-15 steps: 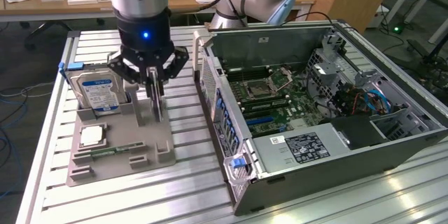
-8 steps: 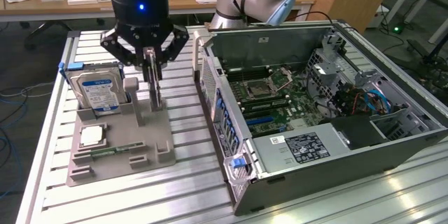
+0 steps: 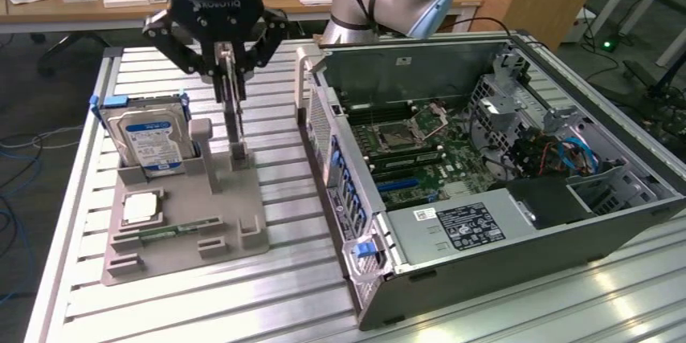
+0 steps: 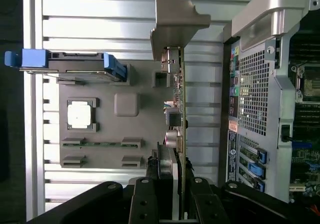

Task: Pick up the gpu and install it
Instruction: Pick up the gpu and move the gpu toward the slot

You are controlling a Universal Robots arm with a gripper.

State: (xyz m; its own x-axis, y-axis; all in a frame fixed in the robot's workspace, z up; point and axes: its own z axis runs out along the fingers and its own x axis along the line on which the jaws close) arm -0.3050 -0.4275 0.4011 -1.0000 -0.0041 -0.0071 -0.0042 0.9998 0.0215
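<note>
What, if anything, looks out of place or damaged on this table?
Nothing stands out. The gripper is closed on the graphics card, which stands upright on edge at the gray holder. The hard drive sits straight in its slot, and the open computer case lies beside the holder.

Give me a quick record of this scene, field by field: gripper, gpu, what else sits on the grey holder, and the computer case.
gripper: gripper shut on the gpu
gpu: upright, edge-on, over the grey holder; whether it is lifted clear of it cannot be told
also on holder: hard drive standing upright; processor chip lying flat; memory stick
computer case: computer case open, on the exterior view's right; gpu not yet installed
</note>
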